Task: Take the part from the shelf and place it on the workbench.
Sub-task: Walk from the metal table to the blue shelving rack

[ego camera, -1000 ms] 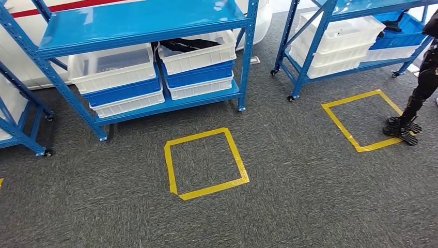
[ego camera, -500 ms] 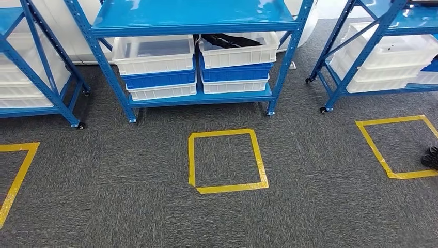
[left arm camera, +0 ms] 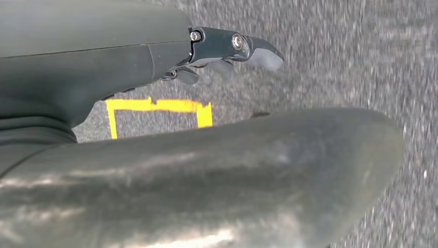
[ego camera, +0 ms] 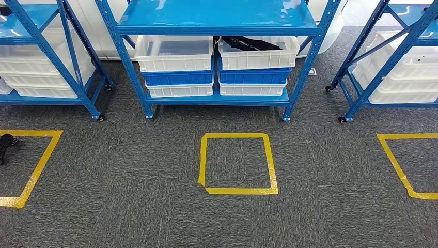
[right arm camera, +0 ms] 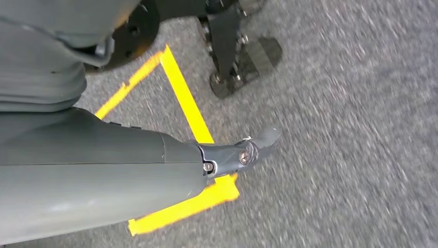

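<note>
Grey carpet lies before a blue shelf with a dark part in its white bin. Both hands, left hand and right hand, hang empty, fingers loose, since nothing is grabbed yet.

Left hand hangs above yellow tape square.

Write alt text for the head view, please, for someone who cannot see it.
A blue metal shelf holds stacked white and blue bins on its lower level. A yellow tape square marks the grey carpet before it; similar shelves stand either side.
</note>
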Robot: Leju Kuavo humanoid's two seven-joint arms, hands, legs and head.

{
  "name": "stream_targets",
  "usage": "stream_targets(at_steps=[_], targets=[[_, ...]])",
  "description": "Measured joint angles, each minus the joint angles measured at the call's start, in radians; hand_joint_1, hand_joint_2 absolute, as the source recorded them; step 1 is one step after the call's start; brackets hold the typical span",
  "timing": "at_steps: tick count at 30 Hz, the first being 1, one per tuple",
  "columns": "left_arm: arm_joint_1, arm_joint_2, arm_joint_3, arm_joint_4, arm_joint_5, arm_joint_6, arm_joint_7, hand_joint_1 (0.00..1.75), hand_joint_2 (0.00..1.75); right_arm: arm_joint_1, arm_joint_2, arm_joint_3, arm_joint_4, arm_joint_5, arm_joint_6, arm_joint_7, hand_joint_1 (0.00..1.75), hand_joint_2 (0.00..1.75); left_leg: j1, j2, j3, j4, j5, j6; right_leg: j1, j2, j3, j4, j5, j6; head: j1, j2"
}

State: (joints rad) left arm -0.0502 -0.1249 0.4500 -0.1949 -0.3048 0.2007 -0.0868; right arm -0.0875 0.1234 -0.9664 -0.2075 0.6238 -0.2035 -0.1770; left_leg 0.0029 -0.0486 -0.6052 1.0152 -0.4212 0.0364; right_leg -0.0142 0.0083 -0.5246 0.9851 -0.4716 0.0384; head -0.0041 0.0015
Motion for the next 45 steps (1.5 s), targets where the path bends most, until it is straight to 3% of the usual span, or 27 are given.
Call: stream_targets(at_steps=[4, 6, 8, 9, 10, 12, 13, 14, 15, 17, 18, 20, 23, 24, 25, 27, 29, 31, 34, 36, 39, 40, 41, 43, 45], targets=[[0.0, 0.0, 0.002, 0.0, 0.0, 0.001, -0.003, 0.0, 0.0, -0.001, 0.0, 0.0, 0.0, 0.0, 0.001, 0.0, 0.0, 0.0, 0.009, 0.004, 0.04, -0.073, 0.028, 0.016, 0.008, 0.0, 0.002, 0.002, -0.003, -0.001, 0.0, 0.0], [0.0, -0.001, 0.003, 0.0, 0.0, 0.001, -0.004, 0.0, 0.0, -0.002, 0.0, 0.0, 0.0, 0.0, 0.001, 0.0, 0.0, 0.0, 0.02, 0.008, 0.059, -0.105, 0.043, 0.015, 0.007, -0.001, -0.044, 0.093, -0.045, -0.005, 0.006, 0.0], [0.0, -0.001, 0.004, 0.0, 0.0, 0.002, -0.005, 0.0, 0.0, -0.001, 0.0, -0.001, 0.0, 0.0, 0.001, 0.001, 0.0, 0.0, 0.027, 0.009, 0.058, -0.107, 0.043, 0.006, -0.005, 0.0, -0.111, 0.209, -0.089, 0.001, 0.008, 0.0], [0.0, -0.001, 0.004, 0.0, 0.0, 0.003, -0.005, 0.0, 0.0, 0.001, -0.001, -0.001, 0.0, 0.0, 0.001, 0.001, 0.0, 0.0, 0.031, 0.008, 0.057, -0.106, 0.04, -0.001, -0.014, -0.001, -0.129, 0.235, -0.093, 0.012, 0.008, 0.0], [0.0, -0.001, 0.004, 0.0, 0.0, 0.004, -0.005, 0.0, 0.0, 0.001, -0.002, -0.001, 0.0, 0.001, 0.001, 0.001, 0.0, 0.0, 0.038, 0.006, 0.057, -0.102, 0.036, -0.01, -0.023, -0.001, -0.127, 0.222, -0.079, 0.028, 0.008, 0.0], [0.0, -0.001, 0.005, 0.0, 0.0, 0.005, -0.005, 0.0, 0.0, 0.002, -0.004, -0.001, 0.0, 0.001, 0.001, 0.001, 0.0, 0.0, 0.051, 0.003, 0.053, -0.08, 0.022, -0.038, -0.043, -0.003, -0.068, 0.1, -0.021, 0.07, 0.01, 0.0], [0.0, 0.001, 0.005, -0.001, 0.0, 0.005, -0.005, 0.0, 0.0, 0.001, -0.001, -0.001, 0.001, 0.001, 0.001, 0.001, 0.0, 0.0, 0.055, 0.002, 0.048, -0.065, 0.012, -0.055, -0.048, -0.003, -0.041, 0.046, 0.0, 0.082, 0.015, 0.0], [0.001, 0.003, 0.006, -0.001, 0.0, 0.006, -0.005, 0.0, 0.0, 0.0, 0.0, -0.001, 0.002, 0.001, 0.002, 0.001, 0.0, 0.0, 0.055, 0.001, 0.042, -0.05, -0.001, -0.069, -0.051, -0.002, -0.024, 0.017, 0.01, 0.078, 0.019, 0.0], [0.0, 0.005, 0.006, -0.001, 0.0, 0.006, -0.005, 0.0, 0.0, 0.0, 0.002, -0.001, 0.003, 0.001, 0.002, 0.001, 0.0, 0.0, 0.052, 0.002, 0.038, -0.04, -0.011, -0.08, -0.051, -0.002, -0.022, 0.014, 0.008, 0.064, 0.019, 0.0], [0.0, 0.005, 0.007, -0.002, 0.0, 0.007, -0.006, 0.0, 0.0, 0.0, 0.001, -0.001, 0.003, 0.002, 0.002, 0.001, 0.0, 0.0, 0.054, 0.002, 0.04, -0.037, -0.024, -0.09, -0.048, -0.002, -0.025, 0.031, -0.003, 0.024, 0.01, 0.0], [0.0, 0.004, 0.008, -0.002, 0.0, 0.007, -0.006, 0.0, 0.0, 0.001, 0.0, -0.001, 0.002, 0.003, 0.002, 0.001, 0.0, 0.0, 0.057, 0.008, 0.042, -0.031, -0.029, -0.091, -0.047, -0.003, -0.023, 0.033, -0.007, 0.013, 0.003, 0.0], [0.0, 0.004, 0.01, -0.002, 0.0, 0.007, -0.006, 0.0, 0.0, 0.001, 0.0, -0.001, 0.002, 0.003, 0.002, 0.001, 0.0, 0.0, 0.058, 0.03, 0.016, 0.032, -0.064, -0.086, -0.042, -0.007, -0.012, 0.035, -0.011, -0.001, -0.004, 0.0], [0.001, 0.004, 0.014, -0.002, 0.0, 0.007, -0.006, 0.0, 0.0, 0.004, 0.0, -0.001, 0.002, 0.004, 0.001, 0.001, 0.0, 0.0, 0.046, 0.049, -0.104, 0.248, -0.154, -0.072, -0.025, -0.015, 0.0, 0.035, -0.02, -0.017, -0.01, 0.0], [0.002, 0.004, 0.014, -0.002, 0.0, 0.007, -0.005, 0.0, 0.0, 0.005, 0.0, -0.002, 0.002, 0.004, 0.0, 0.001, 0.0, 0.0, 0.041, 0.049, -0.135, 0.292, -0.159, -0.064, -0.018, -0.017, 0.006, 0.035, -0.026, -0.023, -0.01, 0.0], [0.004, 0.004, 0.015, -0.002, 0.0, 0.007, -0.005, 0.0, 0.0, 0.005, 0.0, -0.002, 0.002, 0.004, 0.0, 0.001, 0.0, 0.0, 0.035, 0.048, -0.148, 0.299, -0.144, -0.053, -0.012, -0.017, 0.013, 0.035, -0.032, -0.027, -0.01, 0.0], [0.005, 0.004, 0.015, -0.002, -0.001, 0.008, -0.004, 0.0, 0.0, 0.005, 0.0, -0.002, 0.002, 0.004, 0.0, 0.002, 0.0, 0.0, 0.019, 0.049, -0.116, 0.2, -0.062, -0.022, -0.002, -0.017, 0.033, 0.034, -0.048, -0.03, -0.01, 0.0], [0.005, 0.005, 0.016, -0.002, -0.001, 0.008, -0.004, 0.0, 0.0, 0.004, 0.003, -0.003, 0.003, 0.004, 0.0, 0.002, 0.0, 0.0, 0.0, 0.055, -0.066, 0.084, -0.007, 0.006, 0.006, -0.017, 0.047, 0.032, -0.066, -0.026, -0.007, 0.0], [0.003, 0.005, 0.016, -0.002, -0.002, 0.01, -0.003, 0.0, 0.0, 0.003, 0.004, -0.004, 0.004, 0.004, 0.0, 0.002, 0.0, 0.0, -0.012, 0.059, -0.042, 0.044, -0.008, 0.014, 0.01, -0.019, 0.058, 0.026, -0.075, -0.016, -0.005, 0.0], [0.004, 0.004, 0.016, -0.002, -0.002, 0.011, -0.001, 0.0, 0.0, 0.003, 0.002, -0.006, 0.004, 0.004, 0.0, 0.002, 0.0, 0.0, -0.008, 0.049, -0.011, 0.018, -0.013, 0.015, 0.011, -0.022, 0.073, 0.042, -0.077, 0.0, -0.004, 0.0], [0.004, 0.003, 0.016, -0.002, -0.002, 0.012, -0.001, 0.0, 0.0, 0.001, 0.002, -0.007, 0.004, 0.004, 0.0, 0.002, 0.0, 0.0, -0.003, 0.042, 0.012, 0.005, -0.019, 0.019, 0.011, -0.017, 0.023, 0.127, -0.098, 0.001, 0.0, 0.0], [0.001, 0.003, 0.016, -0.002, -0.002, 0.014, -0.001, 0.0, 0.0, 0.0, 0.002, -0.008, 0.004, 0.004, 0.0, 0.002, 0.0, 0.0, -0.006, 0.032, 0.028, 0.003, -0.036, 0.02, 0.01, -0.013, -0.105, 0.288, -0.15, 0.001, 0.004, 0.0], [0.002, 0.003, 0.016, -0.002, -0.002, 0.014, -0.001, 0.0, 0.0, 0.002, 0.002, -0.008, 0.004, 0.004, 0.0, 0.002, 0.0, 0.0, -0.007, 0.029, 0.037, 0.003, -0.044, 0.019, 0.01, -0.012, -0.127, 0.293, -0.145, 0.006, 0.004, 0.0], [0.003, 0.002, 0.016, -0.002, -0.002, 0.014, -0.001, 0.0, 0.0, 0.004, 0.001, -0.008, 0.004, 0.004, 0.0, 0.002, 0.0, 0.0, -0.008, 0.025, 0.048, 0.003, -0.052, 0.018, 0.01, -0.012, -0.131, 0.261, -0.119, 0.016, 0.004, 0.0], [0.005, 0.001, 0.016, -0.001, -0.003, 0.014, 0.0, 0.0, 0.0, 0.006, -0.001, -0.009, 0.004, 0.004, 0.0, 0.002, 0.0, 0.0, -0.009, 0.022, 0.07, 0.002, -0.068, 0.014, 0.012, -0.012, -0.101, 0.131, -0.028, 0.029, 0.004, 0.0], [0.005, -0.001, 0.016, -0.001, -0.004, 0.014, 0.0, 0.0, 0.0, 0.004, -0.003, -0.01, 0.004, 0.005, 0.0, 0.002, 0.0, 0.0, -0.011, 0.021, 0.082, 0.0, -0.083, 0.005, 0.018, -0.013, -0.076, 0.041, 0.018, 0.012, 0.003, 0.0]])
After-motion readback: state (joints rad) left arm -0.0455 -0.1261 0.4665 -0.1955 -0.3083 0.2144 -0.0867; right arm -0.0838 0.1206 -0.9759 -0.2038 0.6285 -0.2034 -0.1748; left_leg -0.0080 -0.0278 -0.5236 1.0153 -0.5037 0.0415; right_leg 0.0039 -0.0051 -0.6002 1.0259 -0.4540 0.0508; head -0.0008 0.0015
